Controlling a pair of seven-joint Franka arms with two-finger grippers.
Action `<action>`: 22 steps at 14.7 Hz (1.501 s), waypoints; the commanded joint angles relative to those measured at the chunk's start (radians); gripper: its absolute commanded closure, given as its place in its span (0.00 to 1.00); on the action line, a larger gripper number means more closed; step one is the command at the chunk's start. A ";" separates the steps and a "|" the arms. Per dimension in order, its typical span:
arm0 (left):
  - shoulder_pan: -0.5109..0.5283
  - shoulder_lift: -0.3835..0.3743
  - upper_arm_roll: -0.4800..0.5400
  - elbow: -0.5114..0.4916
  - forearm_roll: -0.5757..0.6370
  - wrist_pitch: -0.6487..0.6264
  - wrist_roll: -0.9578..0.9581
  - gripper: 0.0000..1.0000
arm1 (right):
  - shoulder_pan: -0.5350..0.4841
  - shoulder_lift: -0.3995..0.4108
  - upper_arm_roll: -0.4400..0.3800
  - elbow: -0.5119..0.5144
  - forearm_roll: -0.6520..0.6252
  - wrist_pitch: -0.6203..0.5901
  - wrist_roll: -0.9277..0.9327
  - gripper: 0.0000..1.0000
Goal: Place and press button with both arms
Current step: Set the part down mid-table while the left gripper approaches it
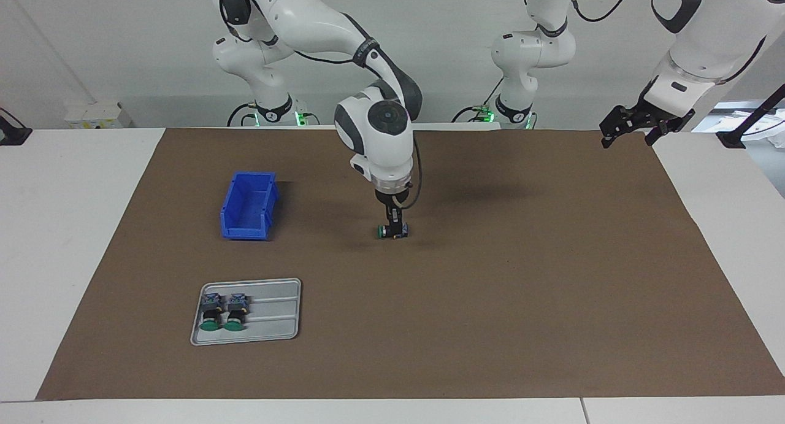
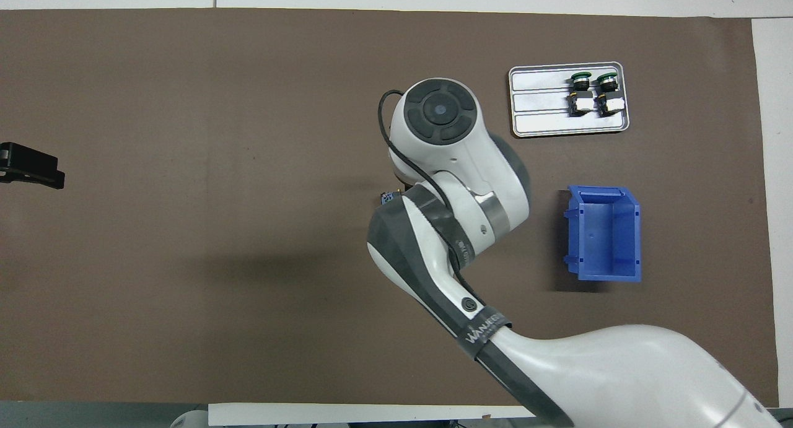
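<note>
A matt, paper-like brown mat (image 1: 490,301) is spread over the smooth white table (image 1: 61,227). The tray (image 1: 276,335) looks like dull metal — the blue bin (image 1: 236,231) like glossy plastic.

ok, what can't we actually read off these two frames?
- Right claw: overhead view, hidden under its own arm's wrist; in the facing view, too small to tell whether it grips the button.
- The button in the overhead view: only its block end peeks out.
- Left claw: overhead view, cut off by the frame edge.
- Blue bin: facing view, inside partly hidden by its own wall.
</note>
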 commanded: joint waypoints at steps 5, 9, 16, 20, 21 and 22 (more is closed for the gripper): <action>-0.060 -0.021 -0.016 -0.057 -0.010 0.027 -0.316 0.00 | -0.169 -0.144 0.009 -0.023 0.018 -0.181 -0.403 0.12; -0.153 0.005 -0.018 -0.055 -0.013 0.020 -0.580 0.00 | -0.308 -0.241 0.007 -0.029 0.020 -0.303 -0.755 0.12; -0.262 0.072 -0.018 -0.044 -0.035 0.023 -0.884 0.00 | -0.486 -0.364 0.000 -0.030 0.017 -0.431 -1.335 0.11; -0.299 0.109 -0.016 -0.023 -0.062 0.032 -0.973 0.00 | -0.585 -0.378 0.000 -0.029 0.017 -0.437 -1.765 0.01; -0.304 0.118 -0.016 -0.015 -0.062 0.032 -1.005 0.00 | -0.589 -0.379 -0.002 -0.030 0.014 -0.437 -1.794 0.01; -0.323 0.129 -0.016 -0.011 -0.062 0.032 -1.047 0.00 | -0.589 -0.387 -0.003 -0.034 0.011 -0.451 -1.790 0.01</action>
